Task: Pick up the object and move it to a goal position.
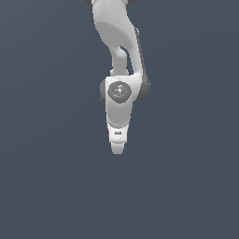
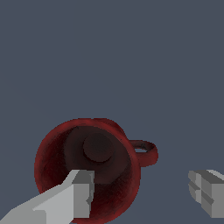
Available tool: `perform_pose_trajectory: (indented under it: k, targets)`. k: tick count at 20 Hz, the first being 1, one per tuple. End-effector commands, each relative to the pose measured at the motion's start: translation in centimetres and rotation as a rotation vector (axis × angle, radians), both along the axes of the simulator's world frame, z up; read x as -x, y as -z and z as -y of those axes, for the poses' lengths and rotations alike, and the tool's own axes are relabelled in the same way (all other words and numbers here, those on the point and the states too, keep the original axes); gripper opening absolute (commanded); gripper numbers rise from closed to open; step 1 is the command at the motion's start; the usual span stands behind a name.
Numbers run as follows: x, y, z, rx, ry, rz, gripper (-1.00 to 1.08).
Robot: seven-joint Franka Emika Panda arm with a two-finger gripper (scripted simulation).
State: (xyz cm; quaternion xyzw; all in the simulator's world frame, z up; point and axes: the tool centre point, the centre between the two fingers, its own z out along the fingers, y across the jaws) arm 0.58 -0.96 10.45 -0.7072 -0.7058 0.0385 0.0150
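The dark red mug (image 2: pixel 87 164) fills the lower part of the wrist view, seen from above, with its dark inside showing and its handle (image 2: pixel 146 151) sticking out to one side. My gripper (image 2: pixel 141 186) is open. One grey finger (image 2: pixel 81 192) lies over the mug's opening, and the other finger (image 2: pixel 205 190) stands well outside the mug, past the handle. In the exterior view the white arm and hand (image 1: pixel 117 140) point down and hide the mug, except for a small red speck (image 1: pixel 108 133) at the hand's edge.
A plain dark grey-blue surface (image 1: pixel 186 186) lies all around the arm and mug. No other objects show in either view.
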Motion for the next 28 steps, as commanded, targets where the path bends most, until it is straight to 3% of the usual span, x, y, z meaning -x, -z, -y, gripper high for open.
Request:
perform_pose_trajectory:
  k: [1,19,20,28]
  targets:
    - [0.0,0.1,0.0,-0.002,-0.025,-0.002,0.68]
    - [0.3,3.1,0.1,-0.004,-0.043,-0.003,0.68]
    - [0.3,3.1,0.1,-0.004,-0.043,-0.003,-1.00]
    - [0.3,3.1,0.1,-0.004,-0.043,-0.003,-1.00]
